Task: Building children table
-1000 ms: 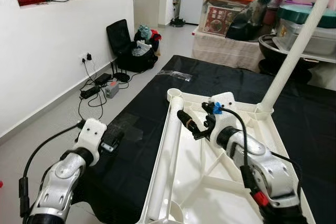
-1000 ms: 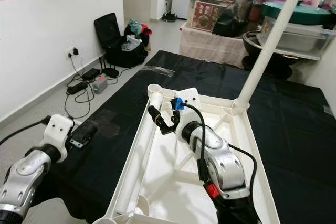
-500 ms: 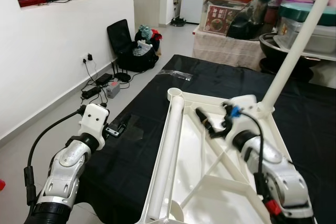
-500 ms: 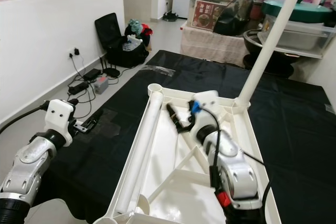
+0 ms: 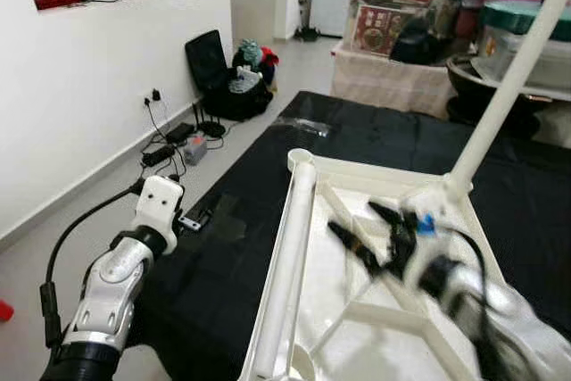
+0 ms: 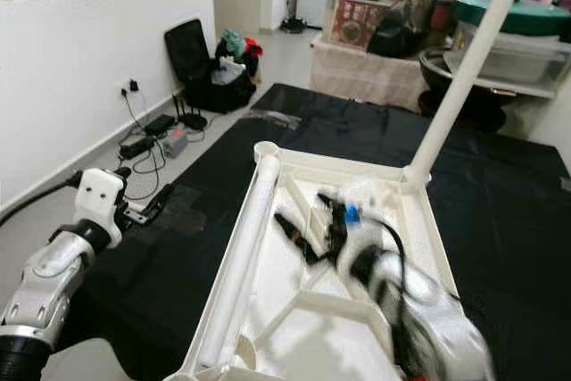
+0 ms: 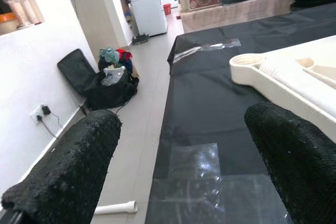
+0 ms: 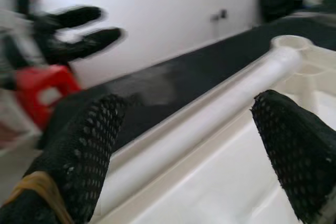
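The white children's table top [image 5: 368, 169] lies upside down on a black mat [image 5: 250, 185]. One white leg [image 5: 508, 86] stands upright in its far right corner socket. A second, loose leg [image 5: 292, 252] lies along the left rim, and I see it too in the right wrist view [image 8: 210, 116]. My right gripper [image 5: 352, 216] hovers open over the table's ribbed inside, blurred by motion, holding nothing. My left gripper [image 5: 198, 219] is open and empty over the mat, left of the table. In the left wrist view the empty corner socket [image 7: 249, 66] lies ahead of its fingers [image 7: 68, 166].
A black bag [image 5: 219, 78] and cables with a power strip [image 5: 174, 144] lie by the white wall on the left. Stacked storage boxes [image 5: 393, 24] and pots crowd the back. A clear tape patch [image 7: 191, 166] is on the mat. A red stool [image 8: 42, 93] stands off the mat.
My right gripper has swung away from the lying leg, rightward and nearer to me across the table's inside, and is now blurred. The left arm rose slightly, then held still.
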`<state>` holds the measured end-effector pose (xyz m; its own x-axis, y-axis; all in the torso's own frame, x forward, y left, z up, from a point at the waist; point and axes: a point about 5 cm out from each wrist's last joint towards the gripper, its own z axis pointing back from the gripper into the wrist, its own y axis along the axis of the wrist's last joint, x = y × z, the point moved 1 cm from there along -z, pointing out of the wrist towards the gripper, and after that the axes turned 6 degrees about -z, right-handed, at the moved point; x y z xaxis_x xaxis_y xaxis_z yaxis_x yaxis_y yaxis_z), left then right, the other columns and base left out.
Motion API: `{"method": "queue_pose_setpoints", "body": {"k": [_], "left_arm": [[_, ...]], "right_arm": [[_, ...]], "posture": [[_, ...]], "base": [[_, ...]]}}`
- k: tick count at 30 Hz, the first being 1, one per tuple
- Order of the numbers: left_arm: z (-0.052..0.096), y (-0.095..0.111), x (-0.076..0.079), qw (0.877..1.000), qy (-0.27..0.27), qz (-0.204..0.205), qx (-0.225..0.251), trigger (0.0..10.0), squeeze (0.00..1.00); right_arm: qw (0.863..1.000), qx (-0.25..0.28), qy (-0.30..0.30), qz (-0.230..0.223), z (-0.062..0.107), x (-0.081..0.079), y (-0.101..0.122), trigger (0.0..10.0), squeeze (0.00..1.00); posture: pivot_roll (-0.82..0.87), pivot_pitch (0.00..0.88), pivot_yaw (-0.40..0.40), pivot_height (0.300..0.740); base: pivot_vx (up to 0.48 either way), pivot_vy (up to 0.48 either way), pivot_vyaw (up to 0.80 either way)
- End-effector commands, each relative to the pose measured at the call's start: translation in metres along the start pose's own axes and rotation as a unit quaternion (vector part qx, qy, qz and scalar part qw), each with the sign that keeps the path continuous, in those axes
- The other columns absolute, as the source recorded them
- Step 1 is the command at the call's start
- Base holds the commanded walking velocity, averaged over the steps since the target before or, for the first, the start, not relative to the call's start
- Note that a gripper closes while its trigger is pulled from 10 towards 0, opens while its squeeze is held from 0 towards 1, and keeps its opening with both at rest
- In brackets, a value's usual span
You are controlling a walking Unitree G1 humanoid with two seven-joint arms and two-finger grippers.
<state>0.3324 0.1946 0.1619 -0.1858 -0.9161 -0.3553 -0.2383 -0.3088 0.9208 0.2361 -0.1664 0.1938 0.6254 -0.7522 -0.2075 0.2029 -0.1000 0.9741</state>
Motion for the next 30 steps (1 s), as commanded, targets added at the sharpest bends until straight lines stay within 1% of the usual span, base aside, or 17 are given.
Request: {"method": "queue_pose_setpoints", "body": {"k": [1, 3, 4, 5, 6, 8, 9, 10, 11, 13, 14, 16, 17, 23, 26, 27, 30], "left_arm": [[-0.001, -0.001, 0.001, 1.000, -0.004, -0.006, -0.001, 10.0, 0.00], [-0.002, -0.001, 0.002, 1.000, -0.005, -0.006, -0.001, 10.0, 0.00], [-0.002, -0.002, 0.003, 1.000, -0.007, -0.006, -0.002, 10.0, 0.00], [-0.002, -0.002, 0.003, 1.000, -0.007, -0.006, -0.002, 10.0, 0.00], [-0.003, -0.002, 0.004, 1.000, -0.007, -0.006, -0.002, 10.0, 0.00], [-0.003, -0.002, 0.004, 1.000, -0.007, -0.006, -0.002, 10.0, 0.00], [-0.002, -0.002, 0.003, 1.000, -0.007, -0.007, -0.002, 10.0, 0.00], [-0.001, -0.003, 0.002, 1.000, -0.006, -0.008, -0.004, 10.0, 0.00], [-0.001, -0.003, 0.002, 1.000, -0.006, -0.008, -0.004, 10.0, 0.00], [0.000, -0.006, 0.000, 1.000, -0.003, -0.012, -0.009, 10.0, 0.00], [0.000, -0.006, 0.000, 1.000, -0.003, -0.012, -0.009, 10.0, 0.00], [0.000, -0.007, 0.000, 1.000, -0.003, -0.013, -0.011, 10.0, 0.00], [-0.001, -0.006, 0.002, 1.000, -0.002, -0.013, -0.010, 10.0, 0.00], [-0.001, -0.006, 0.001, 1.000, -0.001, -0.013, -0.010, 10.0, 0.00], [-0.001, -0.007, -0.001, 1.000, 0.002, -0.016, -0.013, 10.0, 0.00], [-0.001, -0.007, -0.002, 1.000, 0.003, -0.017, -0.014, 10.0, 0.00], [-0.001, -0.007, -0.002, 1.000, 0.003, -0.018, -0.015, 10.0, 0.00]], "right_arm": [[1.000, 0.008, 0.020, -0.004, 0.009, -0.002, 0.007, 10.0, 0.31], [0.999, 0.002, 0.033, -0.008, 0.015, -0.002, 0.008, 10.0, 0.36], [0.999, -0.010, 0.045, -0.012, 0.021, -0.002, 0.007, 10.0, 0.45], [0.999, -0.010, 0.045, -0.012, 0.021, -0.002, 0.007, 10.0, 0.45], [0.998, -0.040, 0.049, -0.011, 0.027, 0.000, 0.001, 10.0, 0.55], [0.998, -0.040, 0.049, -0.011, 0.027, 0.000, 0.001, 10.0, 0.55], [0.995, -0.078, 0.060, -0.008, 0.035, 0.000, -0.007, 10.0, 0.58], [0.990, -0.120, 0.076, -0.004, 0.045, -0.002, -0.016, 10.0, 0.57], [0.990, -0.120, 0.076, -0.004, 0.045, -0.002, -0.016, 10.0, 0.57], [0.976, -0.192, 0.098, -0.008, 0.062, -0.005, -0.030, 10.0, 0.55], [0.976, -0.192, 0.098, -0.008, 0.062, -0.005, -0.030, 10.0, 0.55], [0.965, -0.252, 0.074, -0.011, 0.072, 0.003, -0.044, 10.0, 0.54], [0.957, -0.287, 0.038, -0.018, 0.076, 0.013, -0.055, 10.0, 0.53], [0.952, -0.303, 0.034, -0.036, 0.078, 0.014, -0.059, 10.0, 0.52], [0.937, -0.349, -0.008, -0.027, 0.086, 0.025, -0.073, 10.0, 0.49], [0.927, -0.374, -0.024, -0.014, 0.091, 0.031, -0.079, 10.0, 0.49], [0.919, -0.393, -0.034, -0.004, 0.096, 0.034, -0.083, 10.0, 0.49]], "posture": [[0.01, 0.000, -0.067, 0.740], [0.00, 0.000, -0.063, 0.740], [0.00, 0.000, -0.064, 0.740], [0.00, 0.000, -0.064, 0.740], [0.00, 0.000, -0.068, 0.740], [0.00, 0.000, -0.068, 0.740], [0.01, 0.000, -0.070, 0.740], [0.00, 0.000, -0.069, 0.740], [0.00, 0.000, -0.069, 0.740], [0.00, 0.000, -0.068, 0.740], [0.00, 0.000, -0.068, 0.740], [0.00, 0.000, -0.074, 0.740], [0.00, 0.000, -0.075, 0.740], [0.00, 0.000, -0.075, 0.740], [0.01, 0.000, -0.076, 0.740], [0.01, 0.000, -0.075, 0.740], [0.00, 0.000, -0.075, 0.740]], "base": [[0.000, 0.000, 0.00], [0.000, 0.000, 0.00], [0.000, 0.000, 0.00], [0.000, 0.000, 0.00], [0.000, 0.000, 0.00], [0.000, 0.000, 0.00], [0.000, 0.000, 0.00], [0.000, 0.000, 0.00], [0.000, 0.000, 0.00], [0.000, 0.000, 0.00], [0.000, 0.000, 0.00], [0.000, 0.000, 0.00], [0.000, 0.000, 0.00], [0.000, 0.000, 0.00], [0.000, 0.000, 0.00], [0.000, 0.000, 0.00], [0.000, 0.000, 0.00]]}}
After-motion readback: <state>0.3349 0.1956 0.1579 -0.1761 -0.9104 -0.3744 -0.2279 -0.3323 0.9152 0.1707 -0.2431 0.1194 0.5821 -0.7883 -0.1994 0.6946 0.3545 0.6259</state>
